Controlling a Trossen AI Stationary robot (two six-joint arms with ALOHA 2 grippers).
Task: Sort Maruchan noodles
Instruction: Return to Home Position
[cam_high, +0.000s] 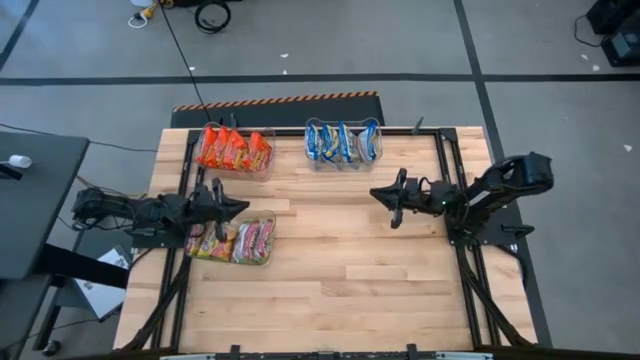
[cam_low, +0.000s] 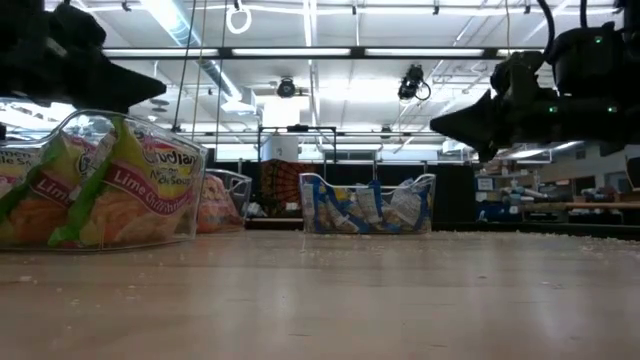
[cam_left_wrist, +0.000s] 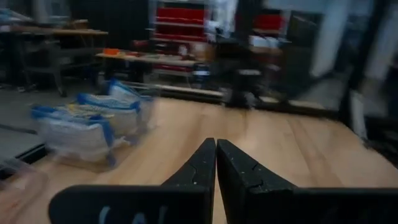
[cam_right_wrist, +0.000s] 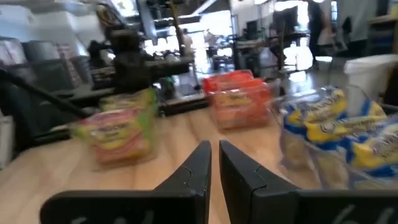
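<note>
Your left gripper (cam_high: 243, 207) is hanging at the left-middle of the frame in the high view, and in its wrist view its fingers (cam_left_wrist: 202, 168) are pressing together with nothing between them. The green-and-yellow lime packets (cam_high: 232, 241) are sitting in a clear bin (cam_high: 271, 240) just below that gripper in the frame, near its tip but not touching it. Your right gripper (cam_high: 376, 192) is hanging right of centre over bare table (cam_high: 340, 275), its fingers (cam_right_wrist: 198, 165) nearly meeting and holding nothing. The blue-and-yellow packets (cam_high: 342, 142) are standing in their own bin at the upper centre of the frame, up and to the left of the right gripper and clear of it. The orange-red packets (cam_high: 235, 150) are standing in a third bin at the upper left of the table, above the left gripper in the frame. In the low view the lime packets (cam_low: 110, 195) are filling the left side, and the blue-and-yellow packets (cam_low: 365, 205) are showing at centre, farther back.
</note>
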